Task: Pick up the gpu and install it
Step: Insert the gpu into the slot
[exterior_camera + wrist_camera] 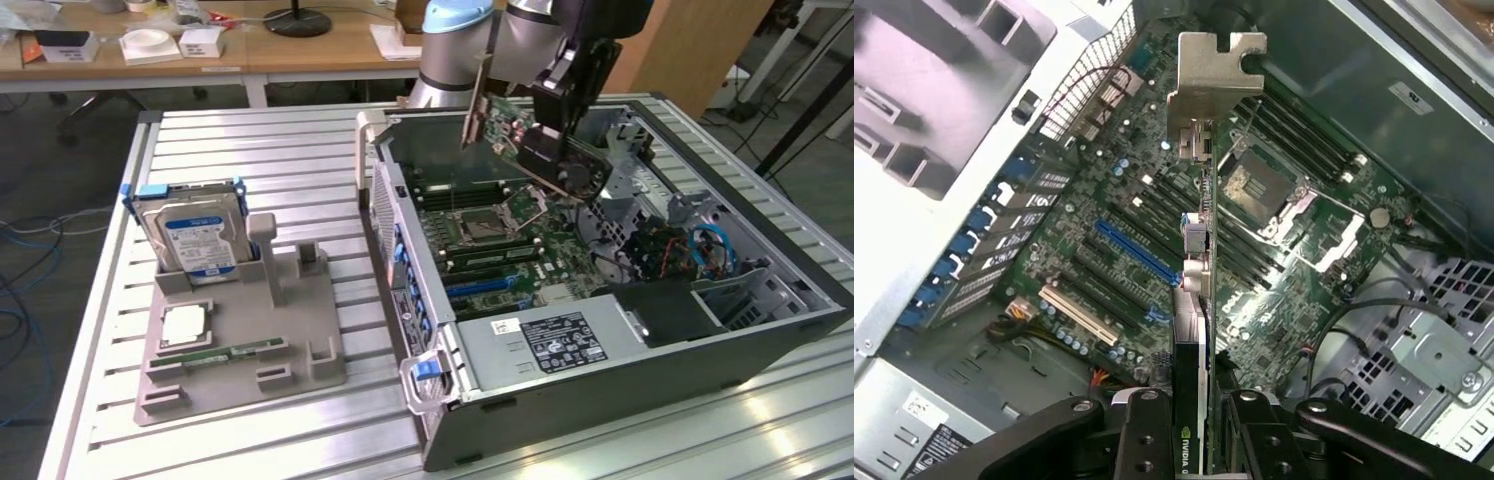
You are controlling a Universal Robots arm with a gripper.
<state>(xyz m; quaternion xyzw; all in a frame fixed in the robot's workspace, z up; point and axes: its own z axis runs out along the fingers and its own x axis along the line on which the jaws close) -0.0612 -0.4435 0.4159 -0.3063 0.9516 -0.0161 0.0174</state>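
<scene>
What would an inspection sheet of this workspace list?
Surface: slatted metal table carrying an open computer case and a grey tray.
Job's things: gpu held above the motherboard, not seated.
Clutter: hard drive and memory stick in the tray.
Grippers: gripper shut on the gpu.
Cables: blue cables inside the case; loose cables on the floor.
Surroundings: wooden desk behind, with small boxes.

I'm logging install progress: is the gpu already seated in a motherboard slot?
No, the pincer holds the gpu in the air above the motherboard, clear of its slots.
</scene>
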